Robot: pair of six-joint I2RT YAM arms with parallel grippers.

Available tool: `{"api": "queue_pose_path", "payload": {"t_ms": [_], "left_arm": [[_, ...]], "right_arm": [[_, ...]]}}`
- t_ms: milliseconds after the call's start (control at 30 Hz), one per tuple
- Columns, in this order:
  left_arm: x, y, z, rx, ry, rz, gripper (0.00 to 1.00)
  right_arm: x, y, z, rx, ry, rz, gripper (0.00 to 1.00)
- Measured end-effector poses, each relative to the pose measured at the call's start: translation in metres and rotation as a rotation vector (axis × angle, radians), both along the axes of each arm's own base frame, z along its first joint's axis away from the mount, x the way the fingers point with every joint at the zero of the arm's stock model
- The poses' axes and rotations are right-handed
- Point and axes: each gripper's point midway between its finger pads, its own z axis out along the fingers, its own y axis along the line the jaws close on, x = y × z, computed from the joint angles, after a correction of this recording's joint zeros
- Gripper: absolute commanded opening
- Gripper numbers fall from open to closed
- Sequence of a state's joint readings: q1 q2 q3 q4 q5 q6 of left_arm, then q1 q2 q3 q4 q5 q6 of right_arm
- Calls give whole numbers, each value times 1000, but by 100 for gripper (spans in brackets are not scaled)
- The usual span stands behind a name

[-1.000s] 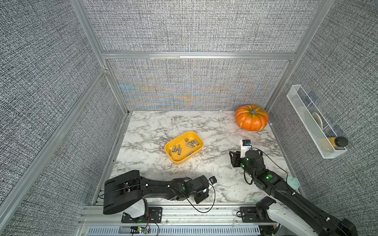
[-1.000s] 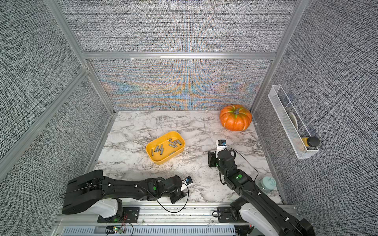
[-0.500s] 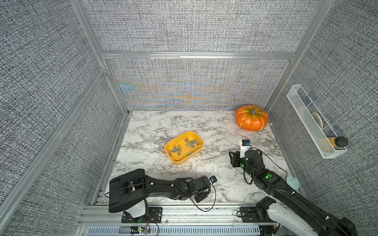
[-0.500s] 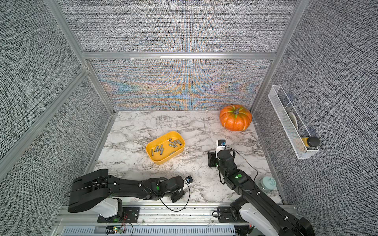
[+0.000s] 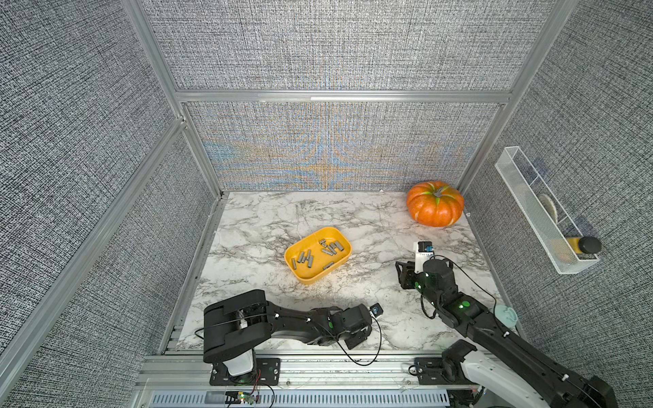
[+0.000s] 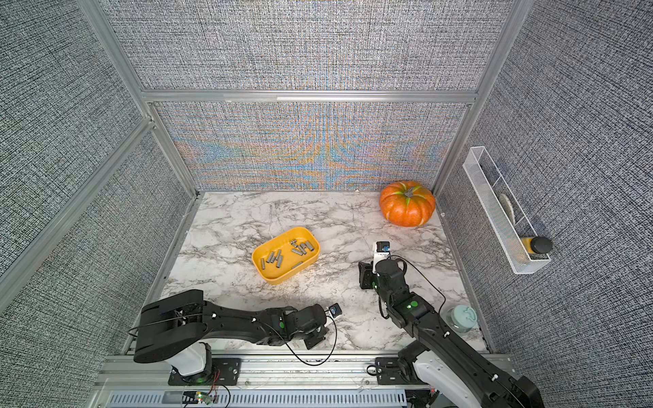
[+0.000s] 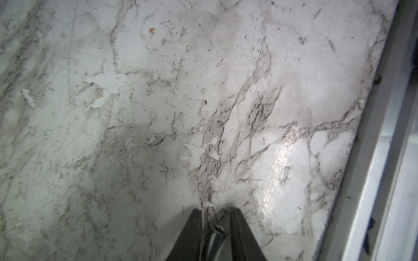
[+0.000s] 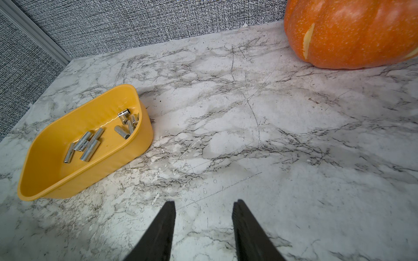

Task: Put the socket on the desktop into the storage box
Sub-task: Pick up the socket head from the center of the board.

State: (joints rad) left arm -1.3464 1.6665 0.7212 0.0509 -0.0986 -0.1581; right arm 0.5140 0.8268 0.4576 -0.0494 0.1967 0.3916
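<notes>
1. The counter (image 5: pixel 371 226) carries the storage box (image 5: pixel 311 279), which lies within reach of both arms.
2. The right gripper (image 8: pixel 203 203) hangs spread and empty beside the box, apparently idle.
3. The left gripper (image 7: pixel 214 209), well in front of the box, closes around a socket (image 7: pixel 216 232) low on the counter, likely for lifting.
4. Other sockets (image 5: pixel 307 258) lie inside the box.

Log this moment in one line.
left jaws: closing on socket, at desktop | right jaws: open, empty | storage box: sockets inside
</notes>
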Motion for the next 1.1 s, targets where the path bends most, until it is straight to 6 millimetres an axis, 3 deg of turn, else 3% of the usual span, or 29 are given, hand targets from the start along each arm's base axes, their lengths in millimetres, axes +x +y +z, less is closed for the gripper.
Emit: {"api": "queue_pose_path", "payload": {"t_ms": [300, 467, 1100], "left_arm": [[3, 15, 4, 32, -30, 27, 39], [3, 26, 5, 52, -33, 38, 40], [1, 12, 2, 33, -3, 33, 17]], "right_arm": [[-1, 0, 3, 5, -9, 0, 47], [-1, 0, 3, 6, -10, 0, 47], [-1, -1, 4, 8, -15, 0, 47]]}}
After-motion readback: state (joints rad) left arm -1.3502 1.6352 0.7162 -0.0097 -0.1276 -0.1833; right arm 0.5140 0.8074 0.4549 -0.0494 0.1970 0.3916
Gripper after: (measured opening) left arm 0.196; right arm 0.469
